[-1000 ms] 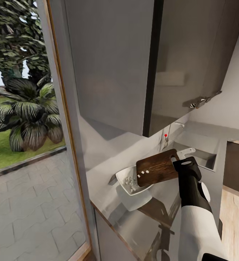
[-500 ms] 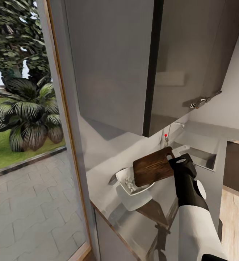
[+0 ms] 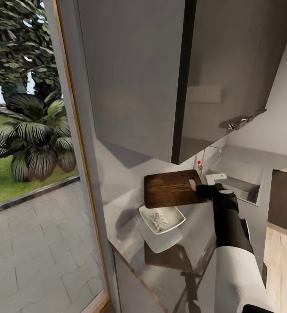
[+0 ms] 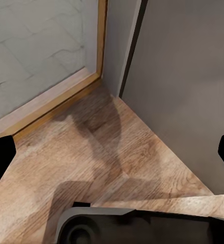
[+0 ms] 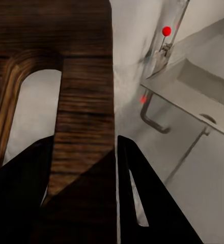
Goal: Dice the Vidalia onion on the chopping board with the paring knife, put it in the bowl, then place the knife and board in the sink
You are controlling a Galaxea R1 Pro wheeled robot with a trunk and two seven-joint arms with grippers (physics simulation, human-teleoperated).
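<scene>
My right gripper (image 3: 201,188) is shut on the handle end of the dark brown chopping board (image 3: 169,189), which it holds in the air just behind the bowl. The board's top face is bare. The white squarish bowl (image 3: 173,216) stands on the grey countertop (image 3: 126,204) with a cluster of white onion dice (image 3: 158,220) inside. In the right wrist view the black fingers (image 5: 137,193) clamp the wood strip beside the board's slot (image 5: 33,112). The sink (image 3: 243,188) lies beyond, with its tap (image 5: 166,31) marked by a red dot. The paring knife is out of view. My left gripper (image 4: 112,155) hangs open over the floor.
Grey wall cabinets (image 3: 169,74) hang low over the counter, close above the board. A tall window frame (image 3: 74,130) bounds the counter's left end. Wooden floor (image 4: 107,147) and the robot's base (image 4: 137,226) lie below the left gripper.
The board has swung up and leftward from its tilt over the bowl to a flatter pose behind it. The few dice on it a second ago are gone from its surface.
</scene>
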